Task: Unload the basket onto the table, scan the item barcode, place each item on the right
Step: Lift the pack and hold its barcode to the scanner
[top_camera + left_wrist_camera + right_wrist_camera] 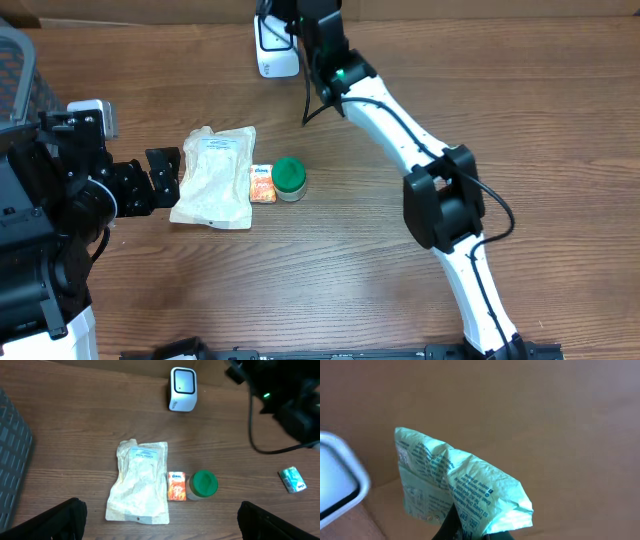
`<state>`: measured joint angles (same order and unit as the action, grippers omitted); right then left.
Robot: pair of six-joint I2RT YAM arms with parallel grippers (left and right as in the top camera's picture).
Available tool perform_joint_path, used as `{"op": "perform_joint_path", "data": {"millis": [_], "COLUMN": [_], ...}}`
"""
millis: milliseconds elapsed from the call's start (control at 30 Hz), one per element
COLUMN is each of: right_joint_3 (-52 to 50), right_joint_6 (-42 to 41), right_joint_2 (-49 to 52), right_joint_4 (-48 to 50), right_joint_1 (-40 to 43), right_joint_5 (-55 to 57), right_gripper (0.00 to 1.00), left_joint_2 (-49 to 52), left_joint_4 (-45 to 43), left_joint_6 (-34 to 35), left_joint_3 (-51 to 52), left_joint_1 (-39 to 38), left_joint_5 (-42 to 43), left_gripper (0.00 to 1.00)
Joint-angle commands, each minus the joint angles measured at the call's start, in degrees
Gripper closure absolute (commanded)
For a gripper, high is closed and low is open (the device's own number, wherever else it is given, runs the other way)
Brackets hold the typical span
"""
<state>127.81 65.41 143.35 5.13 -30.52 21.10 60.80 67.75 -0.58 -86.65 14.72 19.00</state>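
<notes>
Wooden table [330,270]: white pouch [214,177] lies flat, label up. A small orange packet [262,185] sits at its 3 o'clock, against its edge, and an upright green-lidded jar [289,177] sits at the packet's 3 o'clock, touching it. Grey basket [15,70] at the pouch's 10 o'clock, well apart; in the left wrist view, a small green-and-white wrapper [291,480] at the jar's 3 o'clock, well apart.

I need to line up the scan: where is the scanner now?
Overhead view: the white scanner stands at the table's far edge, near centre, right beside the right claw holding the green packet.
</notes>
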Motion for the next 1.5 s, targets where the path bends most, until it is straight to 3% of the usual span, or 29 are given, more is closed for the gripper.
{"op": "perform_joint_path", "data": {"millis": [0,700,900,1000,1233,1467], "right_joint_3": [0.83,0.83,0.83,0.83,0.83,0.85], "right_joint_6": [7.52,9.77,1.55,1.25,8.55,-9.05], "right_joint_2": [2.6,2.56,-1.46,-4.63,-7.58,-9.27], "right_joint_4": [0.79,0.76,-2.78,-5.44,-8.46,-13.42], "right_joint_1": [-0.94,-1.36,-1.33,-1.33,-1.33,-2.38], "right_joint_5": [-0.2,-0.07,-0.48,-0.61,0.02,0.55], "right_gripper": [0.96,0.96,0.96,0.96,0.96,0.96], "left_joint_2": [-0.04,-0.04,-0.04,-0.04,-0.04,-0.04], "left_joint_4": [0.0,0.0,0.0,0.0,0.0,0.0], "left_joint_6": [-1.16,-1.16,-1.16,-1.16,-1.16,-1.16], "left_joint_3": [-1.09,-1.09,-1.09,-1.09,-1.09,-1.09], "left_joint_1": [0.26,0.26,0.26,0.26,0.26,0.26], "left_joint_5": [-0.11,-0.11,-0.13,-0.13,-0.11,-0.11], "left_gripper": [0.01,0.0,0.0,0.0,0.0,0.0]}}
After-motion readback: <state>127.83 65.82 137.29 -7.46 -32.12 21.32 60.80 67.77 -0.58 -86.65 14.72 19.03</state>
